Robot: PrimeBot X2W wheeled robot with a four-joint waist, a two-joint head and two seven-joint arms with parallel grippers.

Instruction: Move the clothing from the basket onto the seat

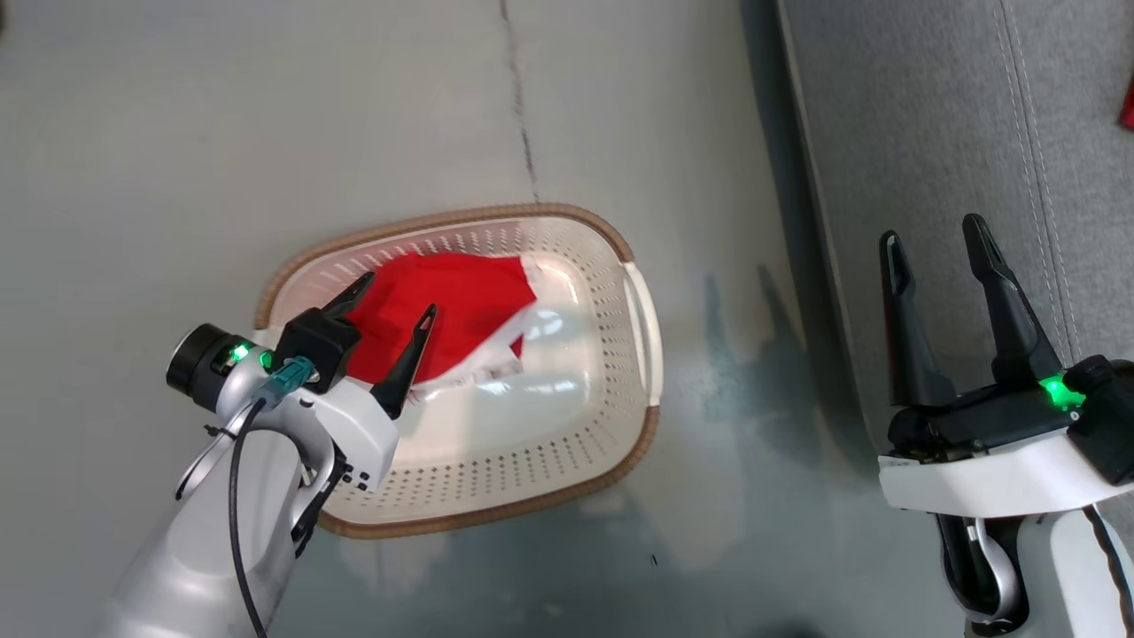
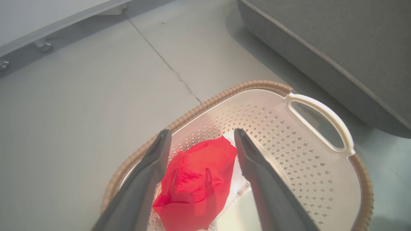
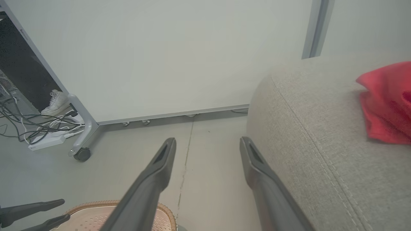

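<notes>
A red garment of the clothing [image 1: 443,306] with white trim lies crumpled in the far left part of the cream basket [image 1: 611,372]. Over it hangs my left gripper [image 1: 399,297], open, its fingers spread above the red fabric [image 2: 196,183] with nothing between them. The left wrist view looks down into the basket [image 2: 308,173]. My right gripper [image 1: 935,237] stands open and empty at the grey seat's [image 1: 930,115] front edge. Another red piece [image 3: 387,102] rests on the seat [image 3: 321,134], and a sliver of it [image 1: 1128,102] appears at the head view's right edge.
The basket stands on a grey floor [image 1: 221,133] with a crack line [image 1: 523,115] running away from it. A white wheeled partition [image 3: 160,57] closes off the far side. Cables, a power strip [image 3: 48,141] and a shoe [image 3: 57,102] lie beyond its caster [image 3: 82,154].
</notes>
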